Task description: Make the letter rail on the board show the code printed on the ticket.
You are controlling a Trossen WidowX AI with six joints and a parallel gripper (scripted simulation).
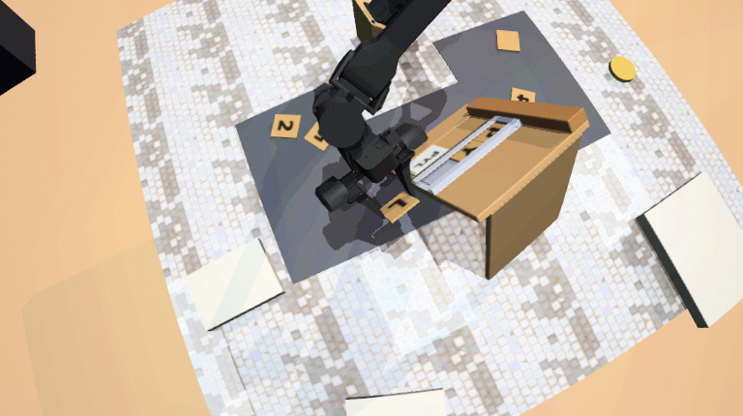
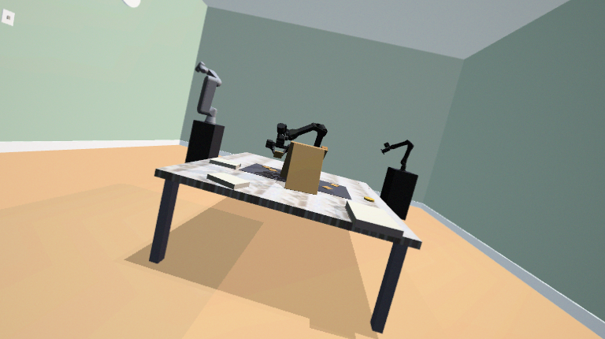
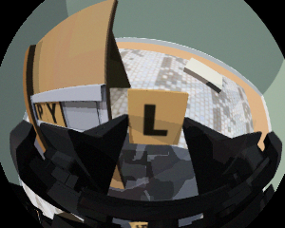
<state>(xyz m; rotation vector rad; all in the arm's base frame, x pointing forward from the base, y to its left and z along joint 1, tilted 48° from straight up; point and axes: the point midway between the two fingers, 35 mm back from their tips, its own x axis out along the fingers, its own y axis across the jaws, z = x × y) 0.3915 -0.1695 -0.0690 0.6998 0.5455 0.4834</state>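
Note:
My gripper (image 1: pixel 395 194) (image 3: pixel 157 120) is shut on a tan tile marked L (image 1: pixel 399 205) (image 3: pixel 157 118) and holds it in the air just off the open lower-left end of the silver letter rail (image 1: pixel 472 155) (image 3: pixel 80 103). The rail runs along the sloped top of the brown board (image 1: pixel 520 170) (image 2: pixel 304 166) (image 3: pixel 76 51). Tiles P and Y (image 1: pixel 472 149) sit in the rail; they show at the left in the wrist view (image 3: pixel 47 113). The white ticket (image 1: pixel 429 157) lies beside the rail near its open end.
Loose tiles lie on the dark mat (image 1: pixel 284 176): a 2 tile (image 1: pixel 285 126), one partly under the arm (image 1: pixel 315 136), a tile behind the board (image 1: pixel 522 95) and a blank one (image 1: pixel 508 40). A yellow disc (image 1: pixel 622 68) and white slabs (image 1: pixel 233 283) (image 1: pixel 698 244) sit on the counter.

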